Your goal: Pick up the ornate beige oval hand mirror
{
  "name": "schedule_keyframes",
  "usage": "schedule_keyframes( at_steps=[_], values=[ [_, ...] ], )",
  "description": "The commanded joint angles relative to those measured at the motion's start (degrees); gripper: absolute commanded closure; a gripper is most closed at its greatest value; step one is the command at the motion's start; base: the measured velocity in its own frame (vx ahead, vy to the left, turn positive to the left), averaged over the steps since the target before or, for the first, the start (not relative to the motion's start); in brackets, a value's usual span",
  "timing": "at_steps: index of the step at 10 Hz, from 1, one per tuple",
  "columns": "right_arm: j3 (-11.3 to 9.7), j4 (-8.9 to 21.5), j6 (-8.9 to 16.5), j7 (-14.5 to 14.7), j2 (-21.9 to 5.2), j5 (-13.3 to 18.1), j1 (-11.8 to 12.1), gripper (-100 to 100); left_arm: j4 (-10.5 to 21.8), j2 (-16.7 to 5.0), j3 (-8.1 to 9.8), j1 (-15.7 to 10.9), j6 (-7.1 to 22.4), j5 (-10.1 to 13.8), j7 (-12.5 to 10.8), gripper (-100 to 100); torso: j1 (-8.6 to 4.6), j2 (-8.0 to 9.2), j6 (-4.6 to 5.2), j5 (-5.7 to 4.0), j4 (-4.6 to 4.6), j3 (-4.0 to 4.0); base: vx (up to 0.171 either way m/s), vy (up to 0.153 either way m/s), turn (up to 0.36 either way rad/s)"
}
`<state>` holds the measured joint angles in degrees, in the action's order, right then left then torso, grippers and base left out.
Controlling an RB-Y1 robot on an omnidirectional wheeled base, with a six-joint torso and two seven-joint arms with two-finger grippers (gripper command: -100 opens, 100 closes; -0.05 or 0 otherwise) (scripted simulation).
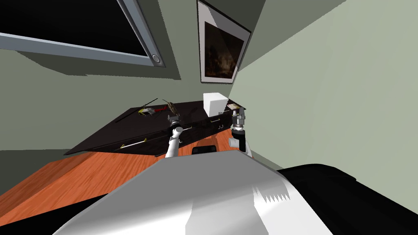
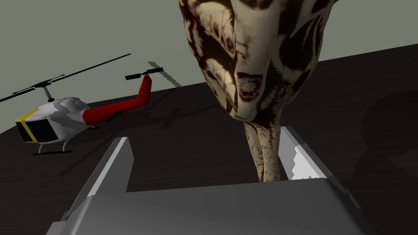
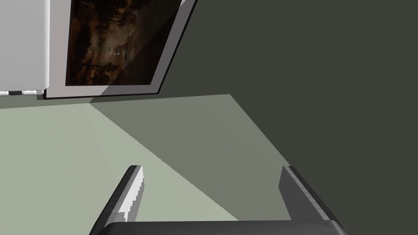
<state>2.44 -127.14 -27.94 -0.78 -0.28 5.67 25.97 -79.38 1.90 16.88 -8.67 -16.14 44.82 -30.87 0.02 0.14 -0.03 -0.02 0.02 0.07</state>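
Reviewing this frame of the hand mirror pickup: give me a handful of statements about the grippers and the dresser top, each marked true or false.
1. The left gripper has its fingers apart, with the handle of the hand mirror between them. True.
2. The handle sits midway between the two fingers. False: it lies close beside one finger, with a wide gap to the other.
3. A toy helicopter with a red tail stands on the dark dresser. True.
4. The right gripper is shut on the white box. False: it is open and holds nothing.
5. The helicopter touches the mirror. False: bare dresser top lies between them.
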Motion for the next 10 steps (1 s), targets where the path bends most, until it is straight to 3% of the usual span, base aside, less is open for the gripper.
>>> schedule_keyframes(
  at_steps=[1, 2, 4, 5, 6, 8, 10],
  values=[
    [0.0, 0.0, 0.0, 0.0, 0.0, 0.0, 0.0, 0, 2.5, 0.4, -0.05, -1.3, -0.2, -0.2, 0.2, -100, 0.0, 0.0, 0.0, 0.0, 0.0, 0.0, -0.016, 0.013, -0.006],
    [0.0, 0.0, 0.0, 0.0, 0.0, 0.0, 0.0, 0, 4.2, 0.5, 0.89, -3.7, -2.2, -2.2, -0.5, -100, -0.04, -0.11, -0.01, -0.01, -0.03, -0.06, -0.061, 0.034, 0.087],
    [0.0, 0.0, 0.0, 0.0, 0.0, 0.0, 0.0, 0, 7.8, 0.5, 0.89, -7.3, -2.2, -2.2, -0.5, -100, 0.07, 0.04, 0.0, 0.01, 0.01, 0.02, -0.066, 0.036, 0.008],
    [0.0, 0.0, 0.0, 0.0, 0.0, 0.0, 0.0, 0, 9.6, 0.5, 0.89, -7.6, -2.2, -2.2, -0.5, -100, 0.0, -0.02, 0.0, 0.0, 0.0, -0.01, -0.017, 0.003, -0.008],
    [0.0, 0.0, 0.0, 0.0, 0.0, 0.0, 0.0, 0, 11.2, 0.6, 1.83, -9.9, -4.2, -4.2, -1.2, -100, -0.08, -0.11, -0.01, -0.01, -0.03, -0.07, -0.059, 0.027, 0.075],
    [0.0, 0.0, 0.0, 0.0, 0.0, 0.0, 0.0, 0, 14.3, 0.6, 1.83, -13.2, -4.2, -4.2, -1.2, -100, 0.02, 0.08, -0.01, 0.0, 0.01, 0.04, -0.077, 0.029, 0.015],
    [0.0, 0.0, 0.0, 0.0, 0.0, 0.0, 0.0, 0, 16.8, 0.6, 1.83, -13.9, -4.2, -4.2, -1.2, -100, -0.07, -0.1, -0.01, -0.01, -0.02, -0.06, -0.004, 0.005, -0.003]
  ],
)
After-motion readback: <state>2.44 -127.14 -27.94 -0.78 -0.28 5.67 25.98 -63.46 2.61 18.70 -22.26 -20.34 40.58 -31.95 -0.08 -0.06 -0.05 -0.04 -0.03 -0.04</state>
